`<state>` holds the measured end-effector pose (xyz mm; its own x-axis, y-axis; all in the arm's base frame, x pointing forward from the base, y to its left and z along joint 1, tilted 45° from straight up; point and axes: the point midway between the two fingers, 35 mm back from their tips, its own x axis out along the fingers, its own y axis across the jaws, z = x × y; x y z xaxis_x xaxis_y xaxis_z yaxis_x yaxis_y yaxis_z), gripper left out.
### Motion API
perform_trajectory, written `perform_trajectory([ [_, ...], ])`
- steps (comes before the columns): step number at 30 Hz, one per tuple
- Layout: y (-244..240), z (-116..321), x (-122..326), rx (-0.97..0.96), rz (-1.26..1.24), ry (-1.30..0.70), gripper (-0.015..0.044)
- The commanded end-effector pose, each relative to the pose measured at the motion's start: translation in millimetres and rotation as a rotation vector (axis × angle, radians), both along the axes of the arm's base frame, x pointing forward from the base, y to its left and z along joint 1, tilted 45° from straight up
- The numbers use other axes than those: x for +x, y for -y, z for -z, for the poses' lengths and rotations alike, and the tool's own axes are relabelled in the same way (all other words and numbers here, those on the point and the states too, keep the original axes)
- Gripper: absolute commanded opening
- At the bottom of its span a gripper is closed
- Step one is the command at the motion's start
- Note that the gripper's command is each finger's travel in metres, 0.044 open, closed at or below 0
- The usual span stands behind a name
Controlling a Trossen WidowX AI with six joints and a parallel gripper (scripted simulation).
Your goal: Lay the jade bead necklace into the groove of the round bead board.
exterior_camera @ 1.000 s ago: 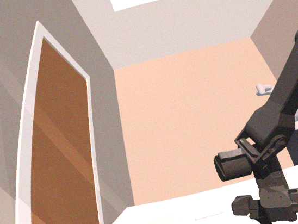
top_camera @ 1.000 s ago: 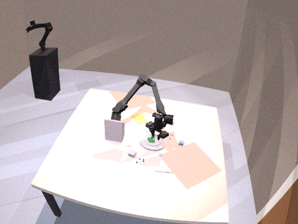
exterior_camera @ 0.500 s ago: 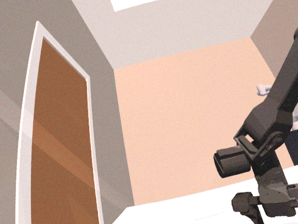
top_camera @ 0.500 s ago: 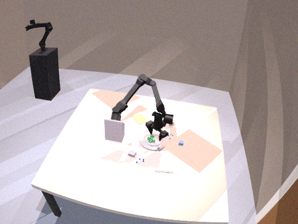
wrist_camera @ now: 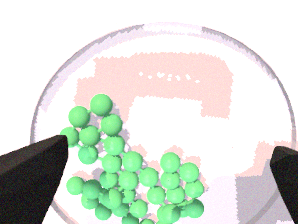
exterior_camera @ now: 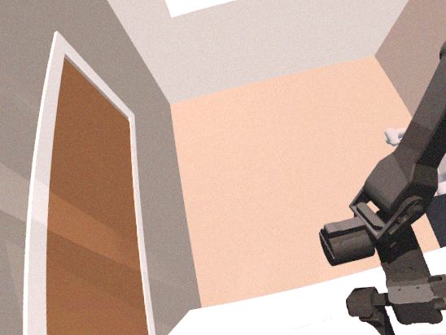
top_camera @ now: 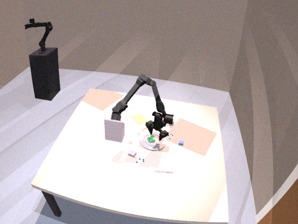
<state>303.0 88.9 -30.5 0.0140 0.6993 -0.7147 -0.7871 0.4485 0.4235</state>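
Observation:
The jade bead necklace point(top_camera: 151, 139) point(wrist_camera: 128, 179) lies bunched in a green heap on the round bead board point(top_camera: 144, 144) point(wrist_camera: 62, 75). In the wrist view the heap covers the lower left and lower middle of the board, with a curl of beads reaching up at the left. The groove under the beads is hidden or too washed out to make out. My gripper point(top_camera: 155, 136) point(wrist_camera: 173, 152) is wide open and empty, low over the board. In the wrist view its left fingertip overlaps the left edge of the beads; the right one is well to their right. Contact cannot be told.
A grey upright panel point(top_camera: 114, 131) stands left of the board, a yellow sheet point(top_camera: 140, 119) behind it. A grey block point(top_camera: 132, 154), a blue block point(top_camera: 181, 142) and small blue pieces point(top_camera: 140, 159) point(top_camera: 171, 135) lie around it. A thin pale bar point(top_camera: 164, 171) lies in front.

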Motion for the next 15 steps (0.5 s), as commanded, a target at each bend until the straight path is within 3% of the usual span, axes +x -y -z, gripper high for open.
perform_trajectory([
  [1,0,-1,1,0.002,-0.004,0.005,0.044],
  [4,0,-1,1,0.002,-0.004,0.005,0.044],
  [6,2,-1,0,0.002,0.044,-0.042,0.0387],
  [15,24,-1,-16,0.013,0.715,-0.698,0.038],
])
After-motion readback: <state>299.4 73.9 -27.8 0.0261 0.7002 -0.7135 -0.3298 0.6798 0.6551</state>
